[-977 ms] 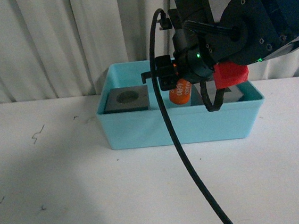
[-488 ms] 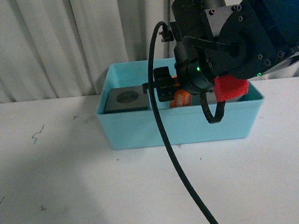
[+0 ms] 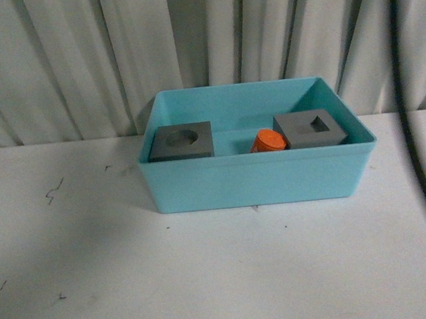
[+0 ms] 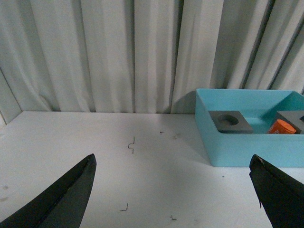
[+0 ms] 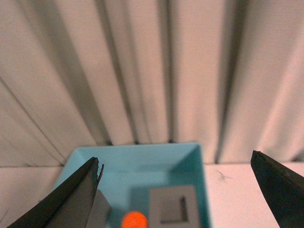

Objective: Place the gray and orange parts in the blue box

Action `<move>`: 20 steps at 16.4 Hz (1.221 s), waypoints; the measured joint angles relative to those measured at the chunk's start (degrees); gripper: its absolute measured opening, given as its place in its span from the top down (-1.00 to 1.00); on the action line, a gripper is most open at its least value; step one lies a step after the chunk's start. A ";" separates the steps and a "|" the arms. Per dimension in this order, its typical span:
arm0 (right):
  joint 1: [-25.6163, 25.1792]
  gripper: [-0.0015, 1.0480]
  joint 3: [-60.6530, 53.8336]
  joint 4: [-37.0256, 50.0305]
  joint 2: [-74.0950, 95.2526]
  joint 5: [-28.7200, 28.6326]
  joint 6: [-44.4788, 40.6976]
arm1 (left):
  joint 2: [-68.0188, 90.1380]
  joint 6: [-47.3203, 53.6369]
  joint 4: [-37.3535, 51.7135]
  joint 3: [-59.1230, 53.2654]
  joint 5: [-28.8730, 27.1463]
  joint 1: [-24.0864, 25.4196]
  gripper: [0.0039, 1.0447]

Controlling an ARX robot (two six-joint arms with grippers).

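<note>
The blue box [image 3: 253, 178] stands on the white table against the curtain. Inside it are the gray cube with a round recess [image 3: 181, 141] at the left, the gray cube with a square recess [image 3: 310, 129] at the right, and the orange cylinder [image 3: 269, 141] between them. Neither gripper shows in the front view. My left gripper [image 4: 173, 192] is open and empty over the bare table, left of the box [image 4: 237, 145]. My right gripper [image 5: 183, 190] is open and empty, high above the box [image 5: 156, 159], with the orange cylinder [image 5: 134, 220] and square-recess cube [image 5: 175, 205] below it.
A black cable [image 3: 417, 145] hangs down the right side of the front view. A pleated white curtain [image 3: 73, 60] closes off the back. Small dark marks [image 3: 53, 193] dot the white table left of the box.
The right arm, which was over the box with the orange cylinder at its jaws, has risen out of the front view. The orange cylinder now lies in the box between the cubes.
</note>
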 joint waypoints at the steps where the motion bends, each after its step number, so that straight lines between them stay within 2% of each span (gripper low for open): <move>1: -3.13 -0.87 -6.78 -3.52 -8.15 -0.83 -0.28 | 0.00 0.00 0.00 0.00 0.00 0.00 -0.88; 4: -14.45 -0.87 -27.67 -23.06 -32.81 -3.85 0.79 | 0.00 0.00 0.00 0.00 0.00 0.00 -0.88; 5: -16.57 -0.87 -31.89 -30.53 -42.84 -3.85 2.43 | 0.00 0.00 -0.02 0.00 0.00 0.00 -0.88; 6: -15.52 -0.87 -34.80 -38.69 -52.33 -2.03 4.85 | 0.00 0.00 0.00 0.00 0.00 0.00 -0.88; 8: -1.81 -0.87 -38.21 -55.25 -66.64 6.27 12.59 | 0.00 0.00 0.00 0.00 0.00 0.00 -0.88; 9: 6.12 -0.87 -37.99 -57.37 -66.14 11.32 17.99 | 0.00 0.00 0.00 0.00 0.00 0.00 -0.88; 10: 13.05 -0.87 -37.51 -58.45 -62.93 15.52 21.62 | 0.00 0.00 0.00 0.00 0.02 0.00 -0.88; 11: 17.00 -0.87 -37.51 -58.73 -61.68 16.02 24.15 | 0.00 0.00 0.00 0.00 0.00 0.00 -0.88; 12: 17.22 -0.84 -38.66 -53.90 -63.12 17.64 24.11 | 0.00 0.00 -0.02 0.00 -0.07 0.02 -0.88; 13: 16.00 -0.63 -45.13 -38.34 -70.73 21.05 18.43 | 0.00 0.00 -0.02 0.00 0.02 -0.04 -0.88; 14: 13.18 -0.43 -50.53 -29.14 -78.18 20.11 10.82 | 0.00 -0.02 -0.02 0.00 -0.17 -0.09 -0.88; 15: 8.72 -0.18 -52.48 -23.96 -80.67 17.57 2.45 | 0.00 -0.02 0.04 0.00 0.00 -0.04 -0.88; 17: 2.89 0.31 -52.68 -24.39 -83.52 10.84 -4.87 | 0.00 -0.02 0.02 0.00 -0.02 -0.04 -0.88; 20: -4.81 0.97 -54.82 -25.22 -86.88 3.39 -7.15 | 0.00 0.00 0.00 0.00 0.00 -0.04 -0.88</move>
